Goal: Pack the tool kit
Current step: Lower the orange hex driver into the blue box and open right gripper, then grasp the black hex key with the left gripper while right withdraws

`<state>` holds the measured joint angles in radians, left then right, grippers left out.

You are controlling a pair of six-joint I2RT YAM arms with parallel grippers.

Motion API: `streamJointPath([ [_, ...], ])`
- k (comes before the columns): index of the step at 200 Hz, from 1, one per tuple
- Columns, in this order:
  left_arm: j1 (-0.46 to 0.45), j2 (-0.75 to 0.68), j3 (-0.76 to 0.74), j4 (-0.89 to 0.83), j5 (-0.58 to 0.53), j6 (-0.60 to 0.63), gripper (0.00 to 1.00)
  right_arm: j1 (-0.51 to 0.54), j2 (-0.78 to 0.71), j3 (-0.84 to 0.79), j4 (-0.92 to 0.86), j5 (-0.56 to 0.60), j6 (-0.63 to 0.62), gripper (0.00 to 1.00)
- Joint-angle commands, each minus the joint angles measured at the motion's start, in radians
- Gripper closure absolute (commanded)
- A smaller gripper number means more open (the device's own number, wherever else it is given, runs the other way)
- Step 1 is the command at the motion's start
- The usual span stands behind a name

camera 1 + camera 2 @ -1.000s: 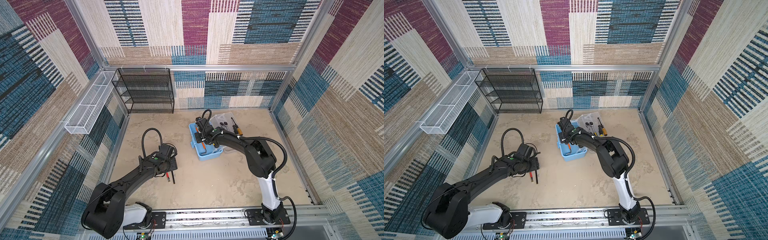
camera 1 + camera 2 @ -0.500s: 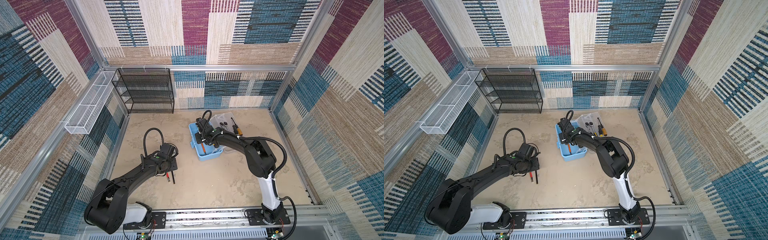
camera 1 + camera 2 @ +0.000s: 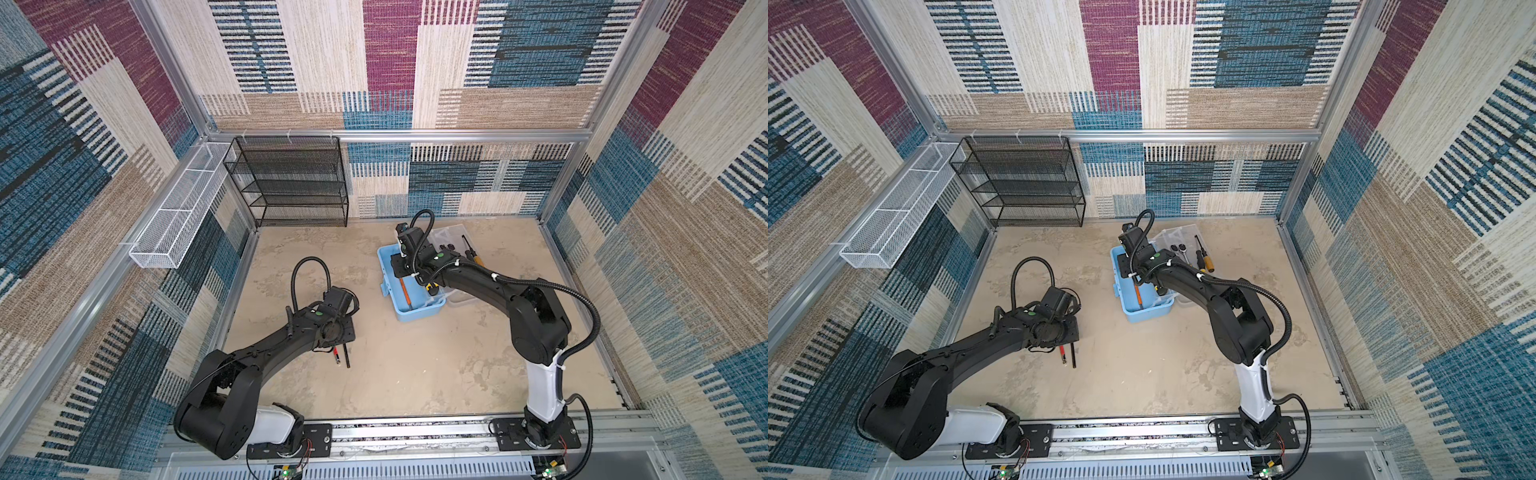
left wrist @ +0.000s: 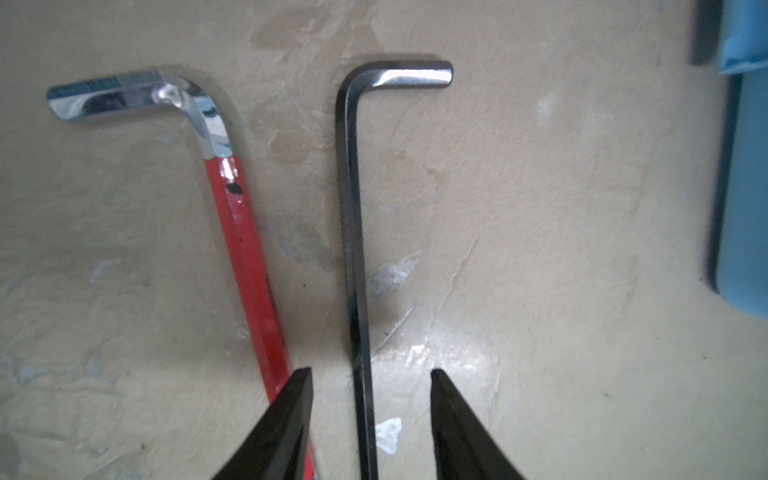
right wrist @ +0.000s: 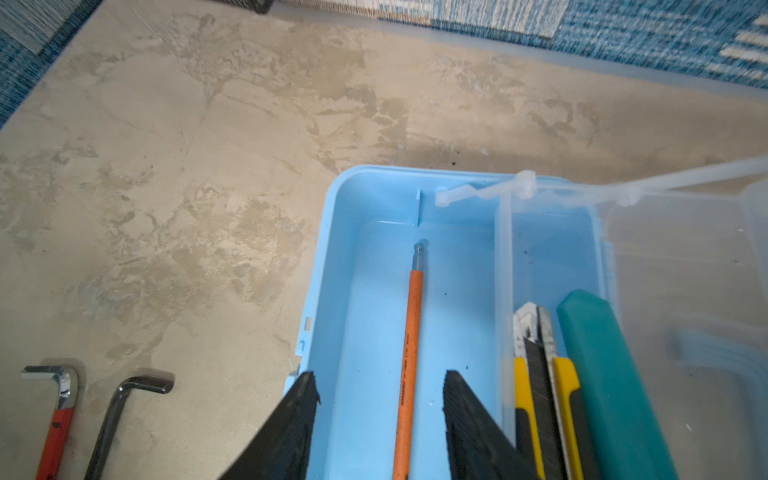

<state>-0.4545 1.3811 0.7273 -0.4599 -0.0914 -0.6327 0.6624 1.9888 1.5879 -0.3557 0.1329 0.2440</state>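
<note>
- straddling black hex key [image 4: 351,232] on the surface [image 4: 540,208] with left jaws spread, likely lining up a pinch.
- hovering with right jaws spread over orange hex key lying loose in open blue toolbox [image 5: 365,291].

The left arm [image 3: 268,345] stretches low and forward, the left gripper [image 4: 370,374] pointing down with jaws parted; the right arm [image 3: 478,282] rises, folds sharply at the elbow and reaches forward, the right gripper [image 5: 378,380] also aimed down, jaws apart
</note>
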Motion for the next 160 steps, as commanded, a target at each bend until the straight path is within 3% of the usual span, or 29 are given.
streamJointPath([
  [1,-0.006,0.011,0.013,0.013,-0.01,0.014,0.54,0.002,-0.037,-0.035,0.051,-0.019,0.021,0.47],
  [29,-0.008,0.033,0.026,0.004,-0.031,0.022,0.6,0.001,-0.09,-0.098,0.092,0.0,0.021,0.4],
  [63,-0.01,0.053,0.029,-0.023,-0.068,0.02,0.62,0.001,-0.165,-0.179,0.147,0.055,0.02,0.35],
  [106,-0.011,0.097,0.048,-0.029,-0.065,0.021,0.66,0.002,-0.251,-0.273,0.207,0.201,-0.012,0.26],
  [139,-0.012,0.124,0.061,-0.03,-0.052,0.019,0.68,-0.011,-0.322,-0.354,0.268,0.245,-0.055,0.21],
  [160,-0.011,0.134,0.059,-0.03,-0.051,0.019,0.74,-0.041,-0.362,-0.397,0.28,0.252,-0.044,0.2],
])
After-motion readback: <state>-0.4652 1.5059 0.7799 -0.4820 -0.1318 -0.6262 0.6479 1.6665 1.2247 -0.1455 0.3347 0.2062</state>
